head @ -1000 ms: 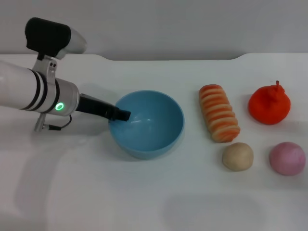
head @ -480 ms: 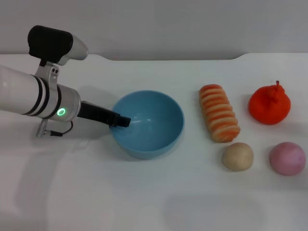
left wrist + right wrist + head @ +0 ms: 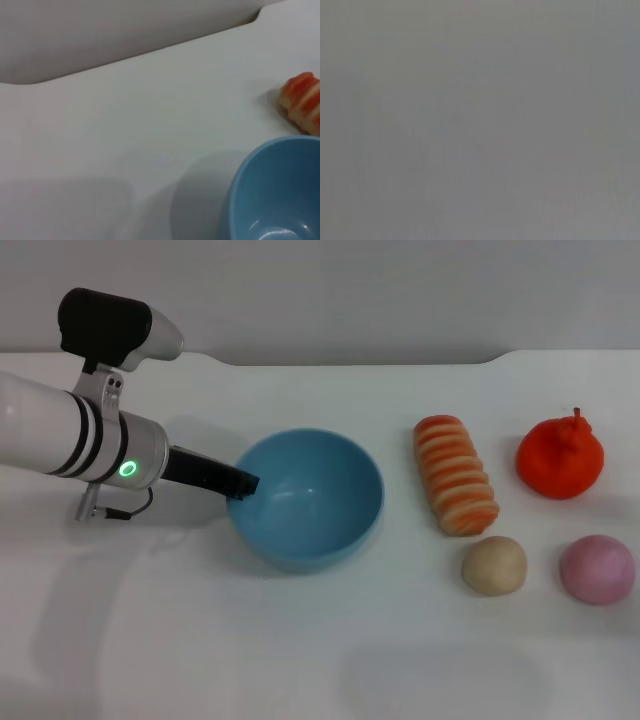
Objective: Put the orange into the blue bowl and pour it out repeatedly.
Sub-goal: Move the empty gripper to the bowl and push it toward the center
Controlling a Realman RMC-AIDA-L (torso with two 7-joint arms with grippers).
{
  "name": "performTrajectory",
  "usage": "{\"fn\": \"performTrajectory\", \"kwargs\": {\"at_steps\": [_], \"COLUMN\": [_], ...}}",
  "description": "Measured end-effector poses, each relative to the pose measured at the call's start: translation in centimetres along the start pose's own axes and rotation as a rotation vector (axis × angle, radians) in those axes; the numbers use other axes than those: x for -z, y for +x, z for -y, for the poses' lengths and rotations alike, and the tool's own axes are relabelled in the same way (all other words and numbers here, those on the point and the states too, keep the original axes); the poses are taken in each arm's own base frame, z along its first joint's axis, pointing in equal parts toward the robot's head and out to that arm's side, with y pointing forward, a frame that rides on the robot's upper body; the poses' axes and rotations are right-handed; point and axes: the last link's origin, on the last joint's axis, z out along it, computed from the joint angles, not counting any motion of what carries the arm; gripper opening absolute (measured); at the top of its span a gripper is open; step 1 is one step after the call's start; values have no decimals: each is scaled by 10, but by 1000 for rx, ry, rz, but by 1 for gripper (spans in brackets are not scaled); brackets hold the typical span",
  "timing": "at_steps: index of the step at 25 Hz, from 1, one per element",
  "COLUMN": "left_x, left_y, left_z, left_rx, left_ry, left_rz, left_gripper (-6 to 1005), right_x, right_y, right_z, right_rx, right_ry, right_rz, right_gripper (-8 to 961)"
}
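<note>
Bowl's empty, orange not in yet

From the head cam we've got the left gripper (image 3: 243, 483) at the near-left rim of the blue bowl (image 3: 320, 520), can't tell if it's actually pinching the rim or just touching. The orange (image 3: 559, 459) sits far right on the table (image 3: 300, 660), past the striped bread loaf (image 3: 456, 488). Left wrist cam shows the striped bread loaf and the blue bowl (image 3: 280, 195), nothing inside. Right wrist cam is plain grey, no right gripper anywhere. We'd say a whole load-and-pour round is left.
</note>
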Motion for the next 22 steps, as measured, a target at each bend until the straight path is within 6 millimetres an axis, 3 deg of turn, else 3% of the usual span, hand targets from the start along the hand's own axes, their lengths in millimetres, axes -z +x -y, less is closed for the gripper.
{"fn": "performTrajectory", "kwargs": {"at_steps": [7,11,15,22], "left_x": [0,2,16,28], "left_y": [1,11,41,80], "left_z": [-1,-2,-3,-9], "left_rx": [-13,-36,-141,-237], "left_ry": [0,6,67,142], "left_rz": [5,-13,-65,-140], "left_gripper": [-2,-2,-1,-2], "right_x": [1,1,-8,-45], "right_y": [2,2,-6,-35], "right_z": [-2,-3,0,8], "right_rx": [-3,-21,-126,-234], "right_ry": [-12,-18,-101,-318], "right_rz": [-9,-15,-23,-250], "right_gripper": [663,663,663,662]}}
